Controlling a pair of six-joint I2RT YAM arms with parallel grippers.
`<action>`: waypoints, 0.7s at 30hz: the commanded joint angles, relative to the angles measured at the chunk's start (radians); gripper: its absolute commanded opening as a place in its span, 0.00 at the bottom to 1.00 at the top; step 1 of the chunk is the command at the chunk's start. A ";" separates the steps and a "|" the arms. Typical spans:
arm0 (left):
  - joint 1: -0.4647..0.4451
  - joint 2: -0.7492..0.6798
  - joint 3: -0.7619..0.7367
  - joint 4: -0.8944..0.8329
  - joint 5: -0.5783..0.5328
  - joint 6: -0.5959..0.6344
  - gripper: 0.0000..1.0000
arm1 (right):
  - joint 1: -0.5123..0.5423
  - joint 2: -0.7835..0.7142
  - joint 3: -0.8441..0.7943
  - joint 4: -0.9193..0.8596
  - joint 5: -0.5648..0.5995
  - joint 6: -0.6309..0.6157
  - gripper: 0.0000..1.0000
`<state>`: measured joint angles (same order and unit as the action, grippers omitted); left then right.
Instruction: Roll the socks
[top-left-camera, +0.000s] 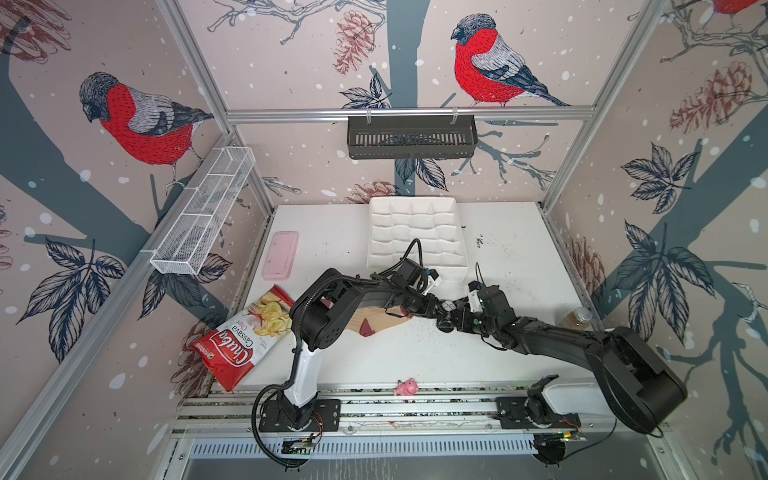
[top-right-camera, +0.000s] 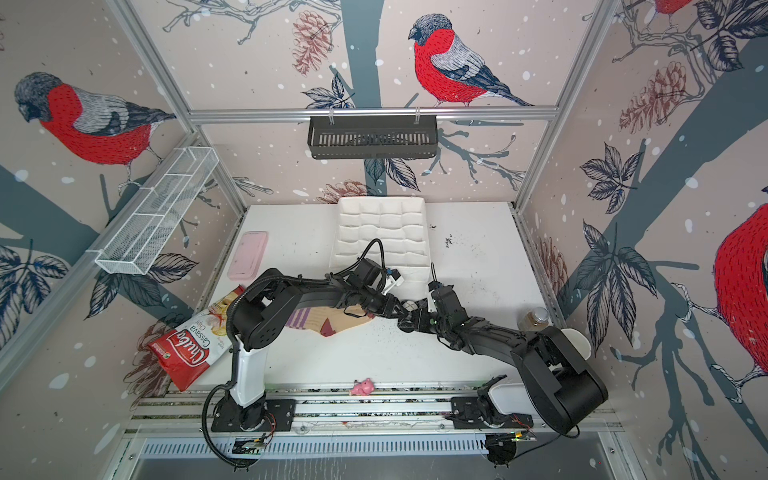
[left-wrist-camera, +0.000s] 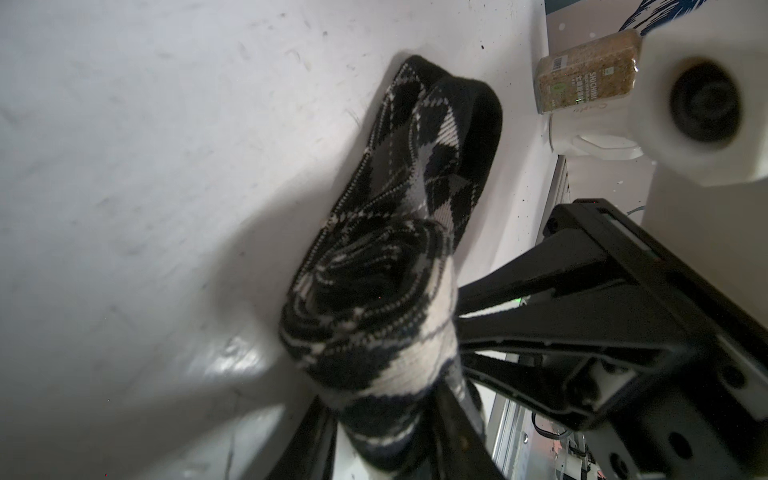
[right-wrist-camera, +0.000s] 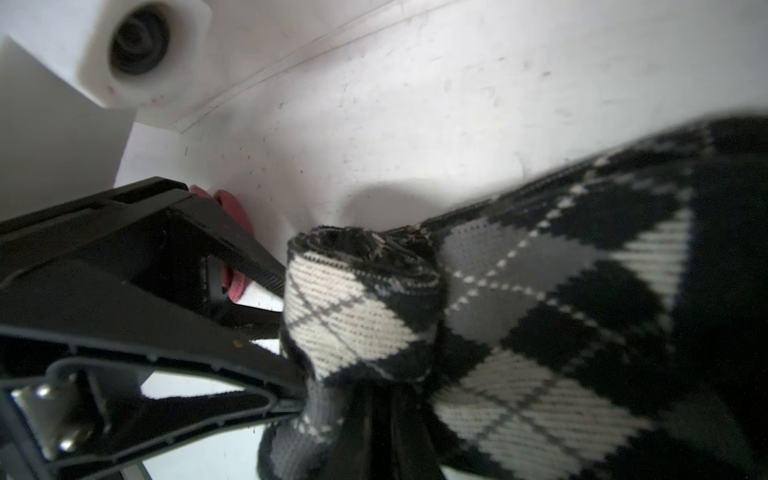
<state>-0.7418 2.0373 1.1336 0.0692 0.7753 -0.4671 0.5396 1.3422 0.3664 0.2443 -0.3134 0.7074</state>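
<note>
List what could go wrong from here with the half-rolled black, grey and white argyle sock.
1. The left gripper is closing around the loose roll of the black-grey-white argyle fabric sock; releasing the roll might let it unwind.
2. The tan fabric sock with maroon heel lies partly hidden under the left arm; a low sweep could drag it.

There are 2 socks: 1 argyle sock (left-wrist-camera: 415, 166) and 1 tan sock (top-right-camera: 353, 322). There are 2 arms: 1 left arm (top-left-camera: 332, 303) and 1 right arm (top-left-camera: 573, 345). 2 baskets hang on the walls: 1 black basket (top-left-camera: 411, 137) and 1 wire basket (top-left-camera: 203, 212). The 1 table (top-left-camera: 415, 357) carries 1 chips bag (top-left-camera: 245, 336), 1 pink case (top-left-camera: 281, 254), 1 white tray (top-left-camera: 415, 232), 1 jar (top-left-camera: 575, 318) and 1 pink toy (top-left-camera: 406, 387).
</note>
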 joint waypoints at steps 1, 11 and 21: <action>-0.001 -0.011 -0.006 0.051 0.024 -0.002 0.32 | 0.021 0.006 -0.001 -0.057 -0.041 0.028 0.12; -0.005 -0.027 -0.017 0.027 0.034 0.008 0.00 | 0.043 -0.015 -0.016 -0.043 -0.043 0.056 0.12; -0.005 -0.042 0.002 -0.128 -0.018 0.084 0.00 | -0.055 -0.214 0.080 -0.273 -0.022 -0.066 0.31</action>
<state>-0.7437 2.0026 1.1290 -0.0093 0.7746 -0.4179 0.5076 1.1545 0.4297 0.0578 -0.3305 0.7013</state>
